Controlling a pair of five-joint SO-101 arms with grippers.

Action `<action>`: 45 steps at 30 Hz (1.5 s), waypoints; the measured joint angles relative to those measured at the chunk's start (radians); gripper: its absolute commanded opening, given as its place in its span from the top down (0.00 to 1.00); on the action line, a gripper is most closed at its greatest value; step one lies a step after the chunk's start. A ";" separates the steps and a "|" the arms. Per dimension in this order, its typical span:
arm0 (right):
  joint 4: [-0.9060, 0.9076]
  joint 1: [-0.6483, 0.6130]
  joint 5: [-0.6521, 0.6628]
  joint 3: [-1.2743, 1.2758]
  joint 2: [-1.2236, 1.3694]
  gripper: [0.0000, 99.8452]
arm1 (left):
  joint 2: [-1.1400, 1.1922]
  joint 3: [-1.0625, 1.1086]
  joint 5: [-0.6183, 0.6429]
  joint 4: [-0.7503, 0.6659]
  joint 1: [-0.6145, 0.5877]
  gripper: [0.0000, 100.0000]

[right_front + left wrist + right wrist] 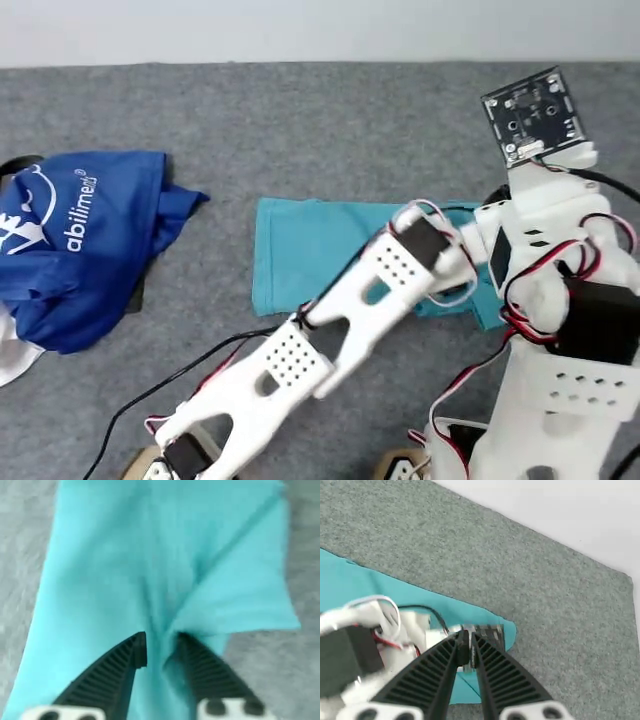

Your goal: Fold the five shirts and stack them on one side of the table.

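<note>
A teal shirt [300,250] lies flat in the middle of the grey table. In the left wrist view my left gripper [161,650] is partly open around a raised ridge of the teal shirt [150,555], near its right end. In the right wrist view my right gripper [468,647] hangs shut with nothing in it, just above the left arm's wrist [370,630] and the corner of the teal shirt [350,585]. A crumpled blue shirt [80,250] sits on a pile at the table's left side.
White cloth [10,360] and something black [20,165] stick out from under the blue shirt. The left arm [290,360] stretches diagonally from the front edge. The right arm [560,330] stands at the right. Bare grey mat [330,130] lies behind the teal shirt.
</note>
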 measured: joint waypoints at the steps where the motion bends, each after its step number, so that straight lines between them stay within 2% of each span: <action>1: 0.000 0.000 0.000 0.000 0.000 0.99 | 0.000 0.000 0.020 -0.003 -0.014 0.80; 8: 0.000 0.002 0.000 0.000 0.000 0.99 | 0.052 -0.002 0.041 -0.011 -0.075 0.80; 15: 0.000 0.003 0.000 0.000 0.000 0.99 | 0.058 -0.002 0.041 -0.011 -0.075 0.80; 39: 0.000 0.003 0.000 0.000 0.000 0.99 | -0.040 -0.002 0.043 0.083 0.210 0.80; 45: 0.000 0.003 0.000 0.000 0.000 0.99 | -0.040 -0.002 0.020 0.084 0.227 0.81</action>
